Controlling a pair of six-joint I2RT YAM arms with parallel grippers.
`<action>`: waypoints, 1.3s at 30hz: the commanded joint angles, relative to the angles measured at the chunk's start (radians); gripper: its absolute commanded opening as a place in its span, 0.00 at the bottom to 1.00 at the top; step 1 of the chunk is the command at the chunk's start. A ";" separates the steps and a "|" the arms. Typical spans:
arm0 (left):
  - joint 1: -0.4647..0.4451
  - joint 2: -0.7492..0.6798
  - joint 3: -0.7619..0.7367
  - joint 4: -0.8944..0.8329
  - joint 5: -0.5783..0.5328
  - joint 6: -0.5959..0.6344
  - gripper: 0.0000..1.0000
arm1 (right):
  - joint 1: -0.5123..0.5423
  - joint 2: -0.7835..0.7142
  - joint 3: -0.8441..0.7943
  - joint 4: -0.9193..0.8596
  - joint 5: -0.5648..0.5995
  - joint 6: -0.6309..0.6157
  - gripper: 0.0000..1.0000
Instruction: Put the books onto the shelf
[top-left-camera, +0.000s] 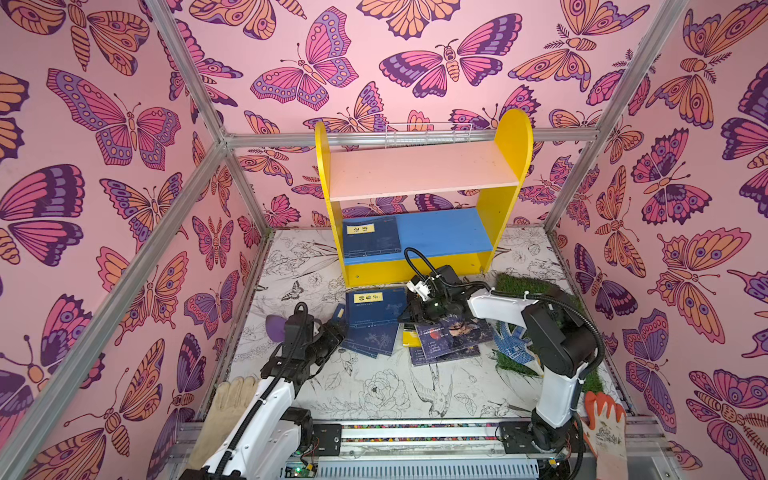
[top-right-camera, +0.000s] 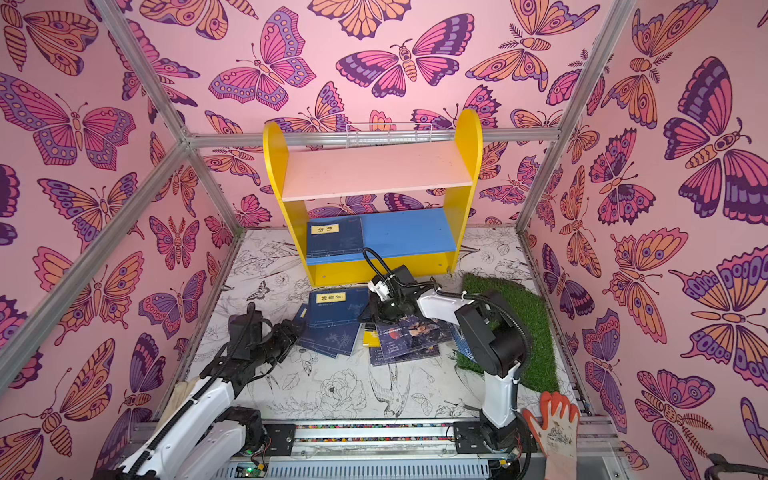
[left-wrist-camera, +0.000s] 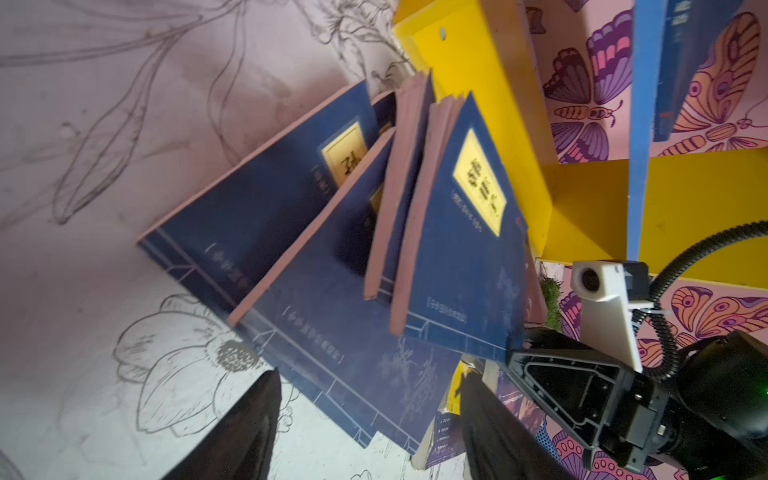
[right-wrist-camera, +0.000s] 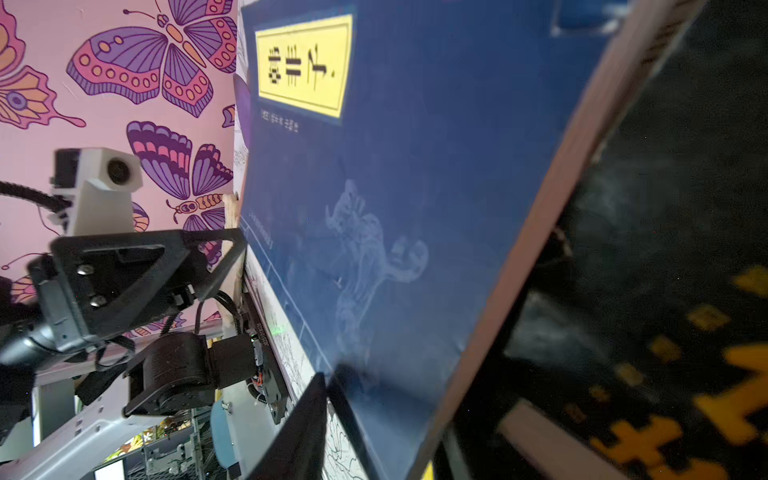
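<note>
1. Found the left claw (top-left-camera: 338, 329) spread wide and empty, low over the table (top-left-camera: 374, 395) at the left edge of the navy books (top-left-camera: 372, 340), close to the pile but seemingly not touching.
2. Saw a shelved book (top-left-camera: 371, 241), navy, lying flat on the left part of the blue board (top-left-camera: 444, 235) at the back.
3. Counted several navy books fanned on the table, the top book (left-wrist-camera: 465, 249) tipped up along its right side, plain in the left wrist view.
4. Found the right claw (top-left-camera: 405, 311) at that raised corner; could not tell how far open, nor whether gripping the book or only propping it.
5. Noted dark-covered books (top-left-camera: 451, 334) and a yellow book (top-left-camera: 409, 337) just right of the pile, partly under the right arm (top-left-camera: 498, 301).
6. Judged the step in hand as getting the top book up and onto the shelf (top-left-camera: 419, 170). Best done with a deep bite across the cover edge rather than loose pages, a firm squeeze checked before lifting, the left claw pressing down the lower books against dragging, then a flat slide onto the bare blue board beside the shelved book, clear of the yellow side panel (top-left-camera: 513, 137).
</note>
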 joint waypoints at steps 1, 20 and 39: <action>-0.002 0.046 0.038 0.080 0.009 0.053 0.70 | 0.000 -0.010 0.014 -0.103 0.131 -0.057 0.42; -0.088 0.418 0.183 0.324 -0.003 0.147 0.67 | 0.000 -0.032 0.022 -0.131 0.182 -0.067 0.43; -0.159 0.315 0.115 0.264 -0.239 0.164 0.67 | 0.000 -0.066 -0.001 -0.118 0.183 -0.067 0.44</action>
